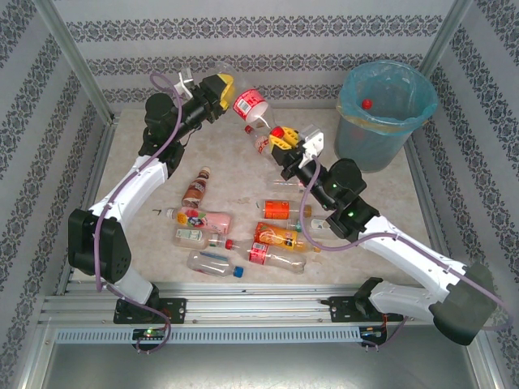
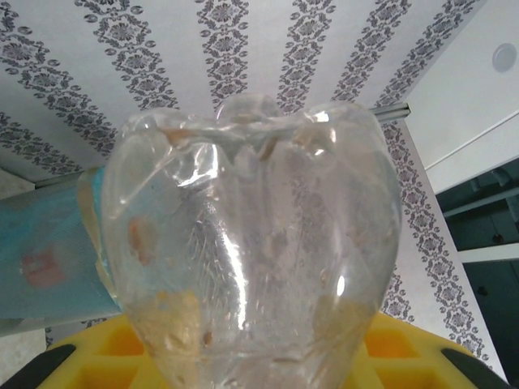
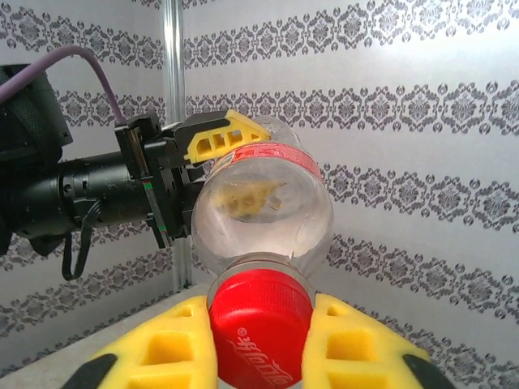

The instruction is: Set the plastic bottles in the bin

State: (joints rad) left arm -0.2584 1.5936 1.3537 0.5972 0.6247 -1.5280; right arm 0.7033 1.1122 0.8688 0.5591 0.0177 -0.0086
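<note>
While the overhead camera takes in the whole tabletop (image 1: 235, 166), with the bin (image 1: 373, 144) and its translucent blue liner in the far right corner and several plastic bottles (image 1: 280, 237) lying on their sides toward the near edge, the wrist cameras give the grips close up. From the right wrist, the right gripper (image 3: 261, 328) has its ribbed yellow fingers (image 3: 174, 348) clamped on the red screw cap (image 3: 261, 340) of a red-labelled bottle (image 3: 263, 203), and the left gripper (image 3: 219, 142) pinches that bottle's other end. From the left wrist, the bottle's lobed, clear base bulges above yellow fingers, with yellowish smears inside. Overhead, the left arm stretches long from the near left corner and the right arm bends at its elbow. The bottle is held off the tabletop between them toward the far edge, left of the bin.
</note>
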